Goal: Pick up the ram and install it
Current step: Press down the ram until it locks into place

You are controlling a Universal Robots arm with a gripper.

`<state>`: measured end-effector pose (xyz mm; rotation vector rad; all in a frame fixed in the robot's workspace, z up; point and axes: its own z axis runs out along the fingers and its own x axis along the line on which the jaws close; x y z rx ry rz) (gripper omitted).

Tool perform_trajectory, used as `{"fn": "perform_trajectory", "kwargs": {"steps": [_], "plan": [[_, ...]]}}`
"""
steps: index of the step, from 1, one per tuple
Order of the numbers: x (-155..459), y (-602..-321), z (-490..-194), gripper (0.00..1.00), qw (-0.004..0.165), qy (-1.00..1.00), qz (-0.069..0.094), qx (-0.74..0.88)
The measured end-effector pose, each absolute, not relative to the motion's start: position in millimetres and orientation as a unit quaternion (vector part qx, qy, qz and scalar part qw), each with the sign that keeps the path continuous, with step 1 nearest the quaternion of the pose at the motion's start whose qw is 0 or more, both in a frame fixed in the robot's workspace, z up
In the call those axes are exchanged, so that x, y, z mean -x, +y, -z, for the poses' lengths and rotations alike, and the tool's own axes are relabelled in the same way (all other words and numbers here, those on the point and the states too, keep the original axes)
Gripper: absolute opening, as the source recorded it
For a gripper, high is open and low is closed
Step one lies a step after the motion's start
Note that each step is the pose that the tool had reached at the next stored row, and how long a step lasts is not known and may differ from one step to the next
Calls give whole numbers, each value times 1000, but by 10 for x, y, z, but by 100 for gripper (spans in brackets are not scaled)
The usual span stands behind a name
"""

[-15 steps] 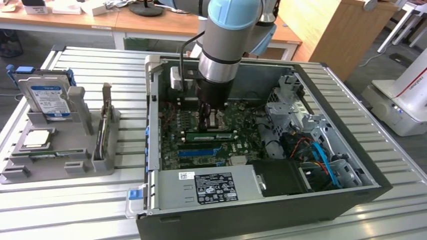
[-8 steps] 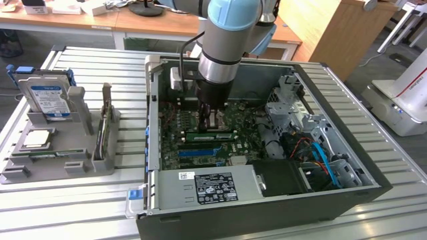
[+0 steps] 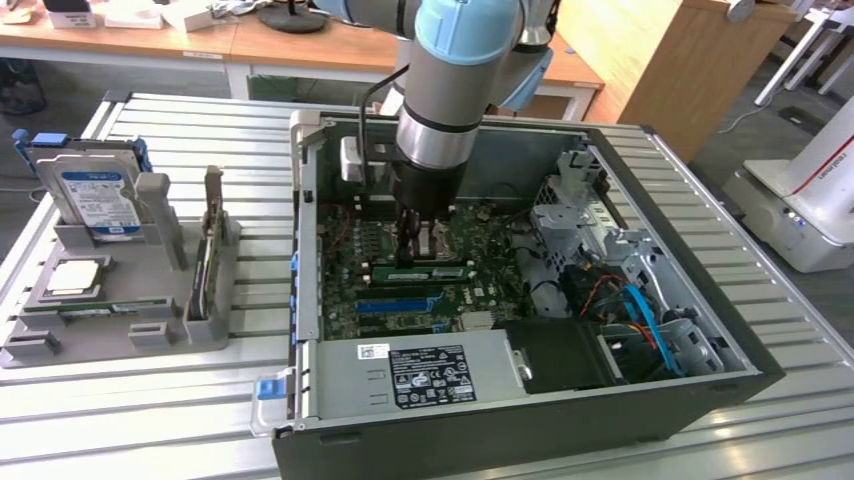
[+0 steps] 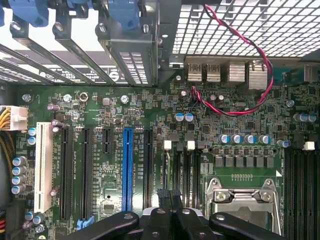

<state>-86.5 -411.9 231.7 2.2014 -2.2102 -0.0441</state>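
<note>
Ram (image 3: 420, 271): one strip beneath shut jaws

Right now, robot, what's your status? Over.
Gripper shut, low over the motherboard inside the open case. Ram lying along the memory slots right beneath it; seated or not, cannot tell. Nothing seen blocking.

No text legible on hard drive label (image 3: 96, 193), power supply sticker (image 3: 427, 374)
</note>
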Motion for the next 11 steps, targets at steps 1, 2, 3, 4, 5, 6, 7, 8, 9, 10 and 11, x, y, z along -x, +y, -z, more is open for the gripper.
{"fn": "perform_trajectory", "kwargs": {"steps": [1, 2, 3, 4, 5, 6, 7, 8, 9, 10, 11], "plan": [[865, -4119, -2317, 11, 11, -708, 14, -706], [864, -4119, -2317, 11, 11, -708, 14, -706], [865, -4119, -2316, 11, 11, -708, 14, -706], [864, -4119, -2316, 11, 11, -708, 14, -706], [858, -4119, -2315, 11, 11, -708, 14, -706], [851, -4119, -2315, 11, 11, -708, 14, -706], [847, -4119, -2316, 11, 11, -708, 14, -706], [847, -4119, -2316, 11, 11, -708, 14, -706], [847, -4119, -2316, 11, 11, -708, 14, -706], [847, -4119, -2316, 11, 11, -708, 14, -706], [847, -4119, -2316, 11, 11, -708, 14, -706]]}}
